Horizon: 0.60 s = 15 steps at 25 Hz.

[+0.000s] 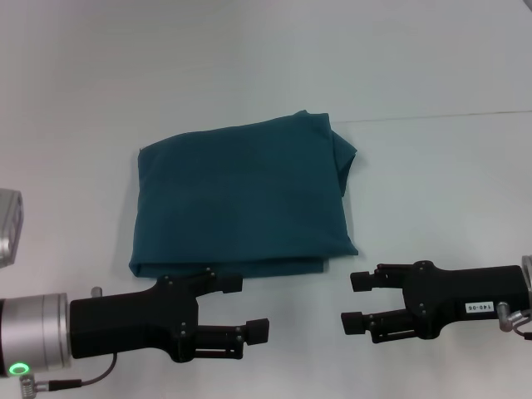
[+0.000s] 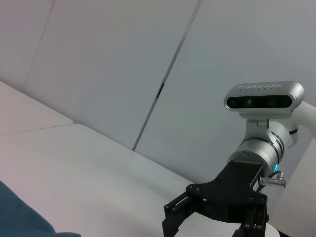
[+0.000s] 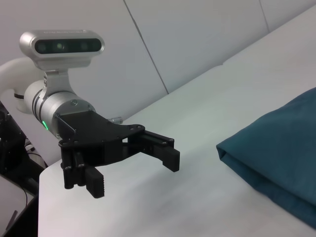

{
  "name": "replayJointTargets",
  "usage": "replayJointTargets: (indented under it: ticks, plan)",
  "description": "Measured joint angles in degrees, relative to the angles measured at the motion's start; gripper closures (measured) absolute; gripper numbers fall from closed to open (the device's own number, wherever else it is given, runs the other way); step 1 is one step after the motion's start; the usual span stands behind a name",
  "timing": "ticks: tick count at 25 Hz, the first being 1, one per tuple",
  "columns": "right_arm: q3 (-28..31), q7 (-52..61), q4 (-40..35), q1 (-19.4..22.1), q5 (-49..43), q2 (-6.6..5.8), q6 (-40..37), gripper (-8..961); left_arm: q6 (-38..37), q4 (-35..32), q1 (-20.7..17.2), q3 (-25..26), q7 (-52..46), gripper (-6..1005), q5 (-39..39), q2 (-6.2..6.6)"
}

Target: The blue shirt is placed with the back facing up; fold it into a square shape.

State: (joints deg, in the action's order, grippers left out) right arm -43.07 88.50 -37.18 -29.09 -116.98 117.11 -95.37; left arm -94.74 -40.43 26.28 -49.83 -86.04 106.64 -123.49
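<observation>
We see the dark teal-blue soft fabric shirt [image 1: 243, 198] folded into a rough square on the white table [image 1: 432, 183].

Our black left gripper [image 1: 244, 307] and black right gripper [image 1: 356, 301] hover just in front of it, both spread and holding nothing.

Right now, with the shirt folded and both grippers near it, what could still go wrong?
1. The left gripper, open, sits at the blue shirt's near edge; pulling back could snag and unfold it.
2. The far-right corner bulges unevenly, so the square may loosen.
3. The right gripper, open, faces the left; they might collide.
</observation>
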Motion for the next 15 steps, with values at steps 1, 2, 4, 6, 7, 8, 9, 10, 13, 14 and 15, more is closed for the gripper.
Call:
replayJointTargets:
  ticks: [1, 2, 4, 6, 7, 8, 9, 10, 13, 14, 15]
  plan:
    - [0.0, 0.0, 0.0, 0.0, 0.0, -0.02, 0.0, 57, 0.0, 0.0, 0.0, 0.0, 0.0, 30, 0.0, 0.00]
    - [0.0, 0.0, 0.0, 0.0, 0.0, -0.04, 0.0, 57, 0.0, 0.0, 0.0, 0.0, 0.0, 30, 0.0, 0.00]
    - [0.0, 0.0, 0.0, 0.0, 0.0, -0.05, 0.0, 57, 0.0, 0.0, 0.0, 0.0, 0.0, 30, 0.0, 0.00]
    - [0.0, 0.0, 0.1, -0.1, 0.0, -0.06, 0.0, 57, 0.0, 0.0, 0.0, 0.0, 0.0, 30, -0.1, 0.00]
    - [0.0, 0.0, 0.1, -0.1, 0.0, -0.07, 0.0, 57, 0.0, 0.0, 0.0, 0.0, 0.0, 30, -0.1, 0.00]
    - [0.0, 0.0, 0.1, -0.1, 0.0, -0.07, 0.0, 57, 0.0, 0.0, 0.0, 0.0, 0.0, 30, -0.1, 0.00]
    - [0.0, 0.0, 0.1, -0.2, 0.0, -0.07, 0.0, 57, 0.1, 0.0, 0.0, 0.0, 0.0, 30, -0.2, 0.00]
    - [0.0, 0.0, 0.1, -0.2, 0.0, -0.07, 0.0, 57, 0.1, 0.0, 0.0, 0.0, 0.0, 30, -0.2, 0.00]
    - [0.0, 0.0, 0.1, -0.2, 0.0, -0.11, 0.0, 57, 0.1, 0.0, 0.1, 0.0, 0.0, 30, -0.2, 0.00]
    - [0.0, 0.0, 0.1, -0.2, 0.0, -0.13, 0.0, 57, 0.2, 0.0, 0.2, 0.0, 0.0, 30, -0.2, 0.00]
    - [0.0, 0.0, 0.1, -0.2, 0.0, -0.16, 0.0, 57, 0.2, 0.0, 0.2, 0.0, 0.0, 30, -0.2, 0.00]
